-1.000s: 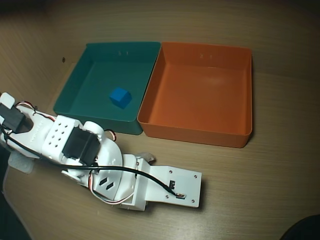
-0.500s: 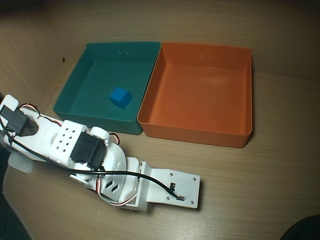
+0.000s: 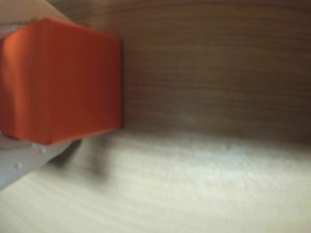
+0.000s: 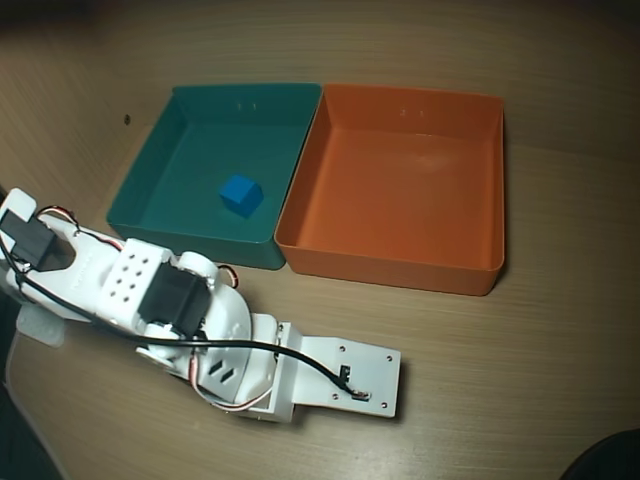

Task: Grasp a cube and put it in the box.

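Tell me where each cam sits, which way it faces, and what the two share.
Wrist view: rides on the arm low over the table, looking down at its wood grain; the orange cube fills the upper left, with pale pieces of the gripper above and below it.
Overhead view: fixed above, looking down on the teal tray holding a blue cube, the empty box beside it, and the white arm at lower left.
Shared: only the wooden table; the arm hides the orange cube from above.
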Robot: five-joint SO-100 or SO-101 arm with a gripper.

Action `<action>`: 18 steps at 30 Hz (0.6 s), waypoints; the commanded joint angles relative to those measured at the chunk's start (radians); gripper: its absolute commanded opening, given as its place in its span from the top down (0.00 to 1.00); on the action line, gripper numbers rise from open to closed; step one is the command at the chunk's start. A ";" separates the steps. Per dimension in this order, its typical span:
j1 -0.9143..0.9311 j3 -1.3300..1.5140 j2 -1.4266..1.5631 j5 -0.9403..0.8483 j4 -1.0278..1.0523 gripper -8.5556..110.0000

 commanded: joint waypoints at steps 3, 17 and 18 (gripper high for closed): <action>-0.074 -0.017 0.383 0.008 -0.012 0.98; -0.453 -0.014 0.549 0.008 -0.014 0.98; -0.476 -0.023 0.528 0.008 -0.014 0.98</action>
